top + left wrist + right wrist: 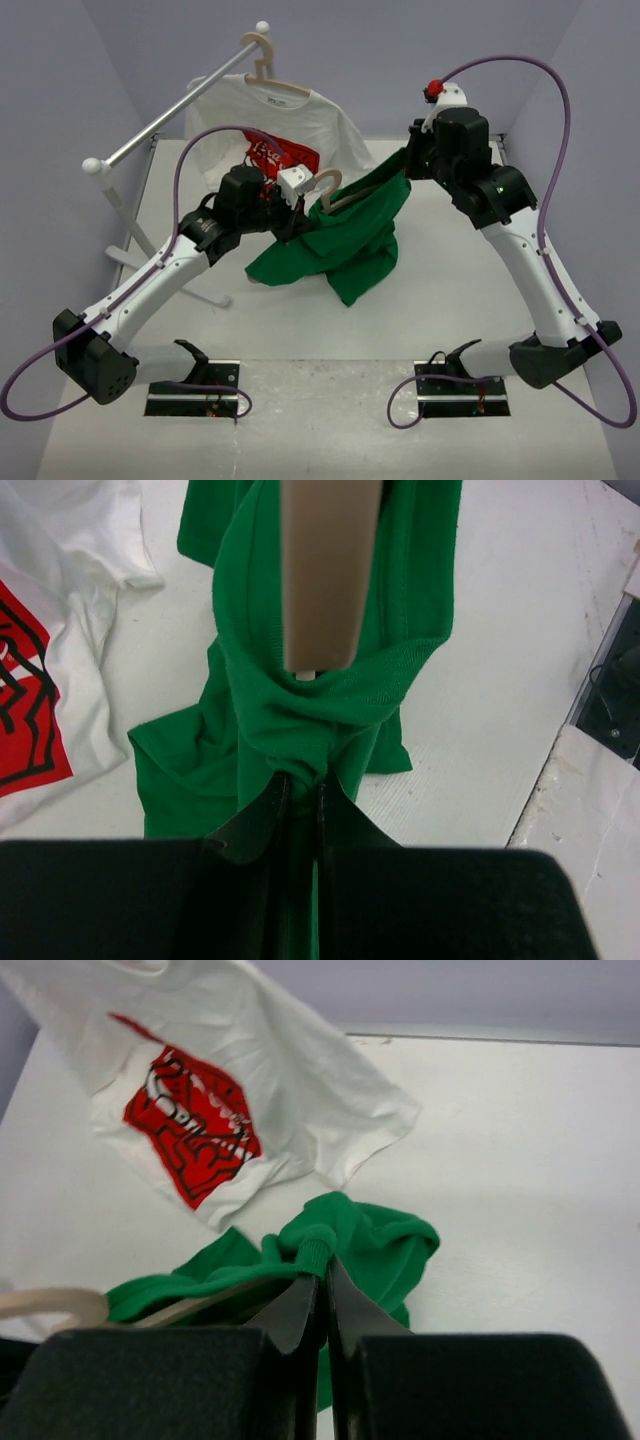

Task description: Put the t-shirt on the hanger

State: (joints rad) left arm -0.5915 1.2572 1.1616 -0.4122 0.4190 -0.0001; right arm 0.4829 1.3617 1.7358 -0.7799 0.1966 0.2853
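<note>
Cloth hangs between two robot arms above a pale table (470, 300), as the bright green t-shirt (352, 238) is held up at both ends and sags to the surface in the middle. The left gripper (302, 792) is clamped on a bunched fold of the green knit. The right gripper (322, 1278), higher and further back, is pinched tight on a ribbed edge, which may be the collar or a hem. The smooth beige hanger (328, 186) lies along the line between them, its hook poking out above the cloth near the left arm. Seen from the left wrist, the hook of the hanger shows edge-on just ahead of the fingers, cupped by a fold of fabric. Whatever comes next seems to depend on that alignment, with soft, stretchy jersey drawn over a rigid curved bar. The left arm is the nearer to the hanger's hook. A white t-shirt (240, 115) with a red print hangs on the rail (170, 115) behind them.
</note>
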